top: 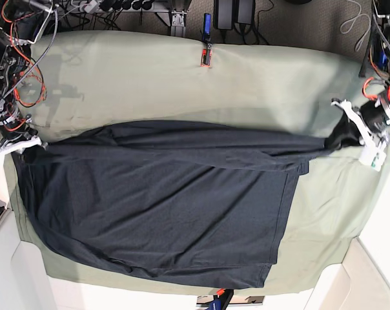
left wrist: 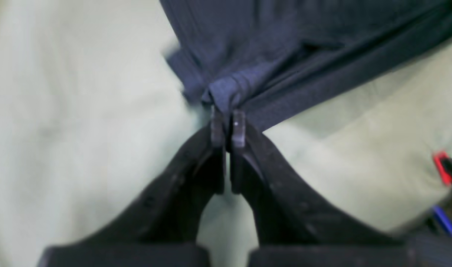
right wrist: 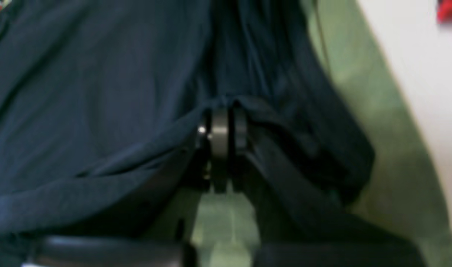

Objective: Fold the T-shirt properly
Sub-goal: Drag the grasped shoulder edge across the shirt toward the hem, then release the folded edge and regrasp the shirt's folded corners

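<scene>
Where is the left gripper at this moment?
The left gripper is at the right edge of the base view, shut on a bunched end of the T-shirt over the green table cover.

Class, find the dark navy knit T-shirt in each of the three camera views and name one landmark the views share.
Left wrist: the dark navy knit T-shirt fills the upper right, pinched at centre.
Right wrist: it covers the left and centre.
Base: it lies spread across the middle and lower left.
Shared landmark: the olive-green cloth table cover.

Dark navy T-shirt (top: 163, 206) lies wrinkled across the table. Its upper edge is pulled taut from side to side.
</scene>
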Controlling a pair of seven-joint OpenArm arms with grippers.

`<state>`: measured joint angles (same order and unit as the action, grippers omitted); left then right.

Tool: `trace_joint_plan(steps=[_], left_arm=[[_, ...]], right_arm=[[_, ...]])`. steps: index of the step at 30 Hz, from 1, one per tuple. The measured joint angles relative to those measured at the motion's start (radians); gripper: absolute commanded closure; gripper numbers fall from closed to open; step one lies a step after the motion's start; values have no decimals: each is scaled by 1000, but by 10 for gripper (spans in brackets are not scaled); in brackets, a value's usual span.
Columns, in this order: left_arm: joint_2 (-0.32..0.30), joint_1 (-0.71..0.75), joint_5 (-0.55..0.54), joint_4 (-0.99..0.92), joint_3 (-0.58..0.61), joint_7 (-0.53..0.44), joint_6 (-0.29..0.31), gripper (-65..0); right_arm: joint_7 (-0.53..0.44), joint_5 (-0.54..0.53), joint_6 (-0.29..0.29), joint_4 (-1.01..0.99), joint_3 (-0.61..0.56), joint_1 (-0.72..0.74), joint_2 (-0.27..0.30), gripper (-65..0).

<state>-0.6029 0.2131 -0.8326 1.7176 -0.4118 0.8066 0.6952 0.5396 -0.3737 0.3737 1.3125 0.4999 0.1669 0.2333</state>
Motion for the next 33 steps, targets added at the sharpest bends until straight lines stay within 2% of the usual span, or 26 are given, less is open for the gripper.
trace_joint_plan(steps=[3,6,11,16,22,25,27,31,32,33], left_arm=[[-23,-93,0,-102,80,-7,1,0],[-15,-198,25,-227,178,0,2,0],[-22,-416,117,-412,328,-106,1,0],[-16,-558,137,-629,481,-159,0,0],[40,-700,240,-807,528,-233,-2,0],[64,-710,257,-846,529,-239,-2,-118],[68,-708,264,-862,529,-239,-2,-171],[63,-710,259,-869,529,-239,-2,-417],[63,-709,245,-869,529,-240,-2,-435],[63,-709,228,-869,529,-240,-2,-435]], right_arm=[[4,8,0,0,0,32,4,0],[7,38,2,0,2,55,5,0],[8,46,1,-3,2,80,3,0],[-8,61,1,-4,2,80,3,0],[-61,139,10,-69,-23,121,3,0],[-98,147,47,-166,-53,161,15,0],[-118,154,53,-232,-76,183,20,0],[-132,166,51,-304,-97,225,21,0],[-134,164,51,-304,-97,229,20,0],[-136,152,52,-304,-97,230,20,-53]])
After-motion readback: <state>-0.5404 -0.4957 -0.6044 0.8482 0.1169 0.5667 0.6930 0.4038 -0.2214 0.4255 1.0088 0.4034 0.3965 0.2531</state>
